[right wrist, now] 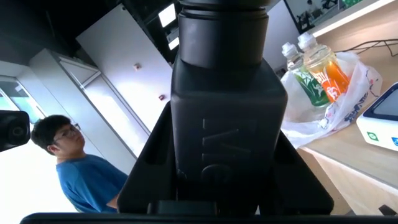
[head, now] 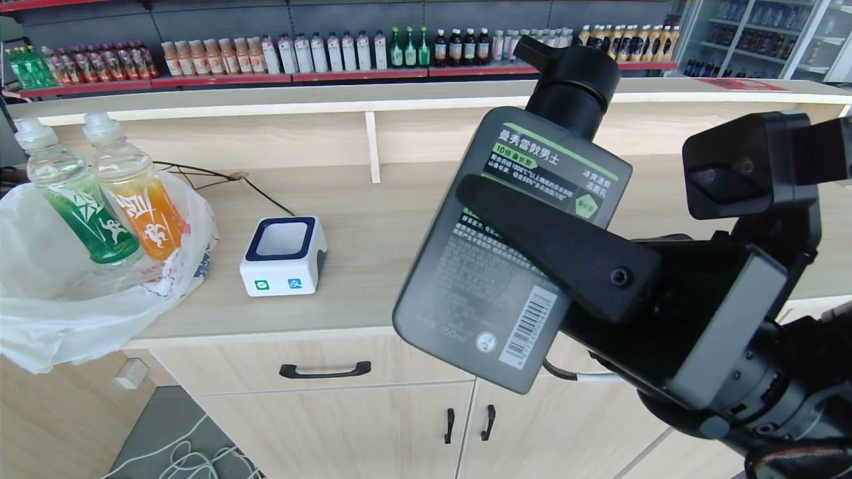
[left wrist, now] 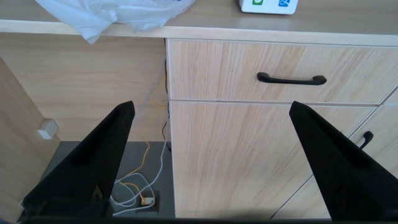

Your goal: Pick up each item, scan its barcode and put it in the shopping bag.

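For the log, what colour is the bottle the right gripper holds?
The bottle is dark grey with a black cap, clearest in the head view.

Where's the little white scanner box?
In the head view the scanner sits on the counter, left of centre, just to the right of the shopping bag.

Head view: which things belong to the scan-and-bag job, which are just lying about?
Job: grey toiletry bottle, held; barcode scanner; shopping bag with green drink bottle and orange drink bottle inside.
Lying about: shelved drinks, floor cables, drinks fridge.
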{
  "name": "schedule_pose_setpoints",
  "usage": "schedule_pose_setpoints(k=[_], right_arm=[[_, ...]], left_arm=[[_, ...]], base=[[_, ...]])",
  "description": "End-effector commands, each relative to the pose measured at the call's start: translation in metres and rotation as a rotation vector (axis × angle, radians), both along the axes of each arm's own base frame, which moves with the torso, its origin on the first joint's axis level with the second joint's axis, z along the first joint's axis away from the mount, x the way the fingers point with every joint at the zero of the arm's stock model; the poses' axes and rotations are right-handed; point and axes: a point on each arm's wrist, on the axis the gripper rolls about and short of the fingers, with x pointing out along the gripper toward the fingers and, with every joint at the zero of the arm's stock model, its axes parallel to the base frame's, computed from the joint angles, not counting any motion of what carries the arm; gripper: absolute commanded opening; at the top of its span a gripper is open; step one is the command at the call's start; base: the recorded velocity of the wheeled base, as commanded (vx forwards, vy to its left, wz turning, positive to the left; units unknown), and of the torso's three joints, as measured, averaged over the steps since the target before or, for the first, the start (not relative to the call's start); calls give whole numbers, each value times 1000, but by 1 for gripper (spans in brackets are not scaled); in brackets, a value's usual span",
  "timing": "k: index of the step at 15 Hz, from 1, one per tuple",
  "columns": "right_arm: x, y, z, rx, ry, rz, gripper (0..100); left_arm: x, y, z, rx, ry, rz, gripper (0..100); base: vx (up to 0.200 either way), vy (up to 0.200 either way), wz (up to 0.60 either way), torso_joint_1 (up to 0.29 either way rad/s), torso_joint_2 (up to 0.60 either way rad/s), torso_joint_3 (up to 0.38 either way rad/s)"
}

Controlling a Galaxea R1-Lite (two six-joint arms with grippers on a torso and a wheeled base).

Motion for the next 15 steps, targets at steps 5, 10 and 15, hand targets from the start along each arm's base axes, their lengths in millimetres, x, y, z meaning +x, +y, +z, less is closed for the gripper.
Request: schedule_pose_setpoints(k=[5,10,15], right_arm=[[0,1,-4,-26,-35,-26,0],[-4,3,-1,-18,-46,-5,0],[-6,3,-4,-35,-69,-14,0]], left_arm=[[0,0,0,0,0,0,100],[0,0,0,0,1,0,100],[0,0,0,0,0,0,100]], base=[[0,0,0,0,0,0],[0,0,0,0,0,0],[0,0,0,0,0,0]])
